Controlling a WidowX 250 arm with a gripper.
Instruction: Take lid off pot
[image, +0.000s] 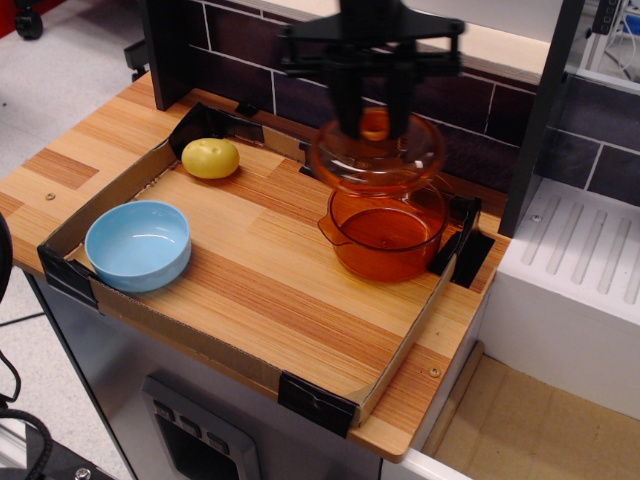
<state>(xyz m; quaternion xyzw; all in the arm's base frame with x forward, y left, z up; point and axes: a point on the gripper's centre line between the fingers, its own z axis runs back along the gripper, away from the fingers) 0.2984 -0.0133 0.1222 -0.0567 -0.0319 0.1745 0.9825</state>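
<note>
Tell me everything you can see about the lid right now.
The lid is round, shallow-domed and translucent orange, likely plastic or glass, with faint rings and a lighter orange knob at its centre. The gripper is closed on that knob from above, one finger on each side. The lid is lifted clear of the pot, roughly level, hanging above it and a little toward its back-left. Nothing but the gripper touches it. The pot below stands open on the wooden tray.
</note>
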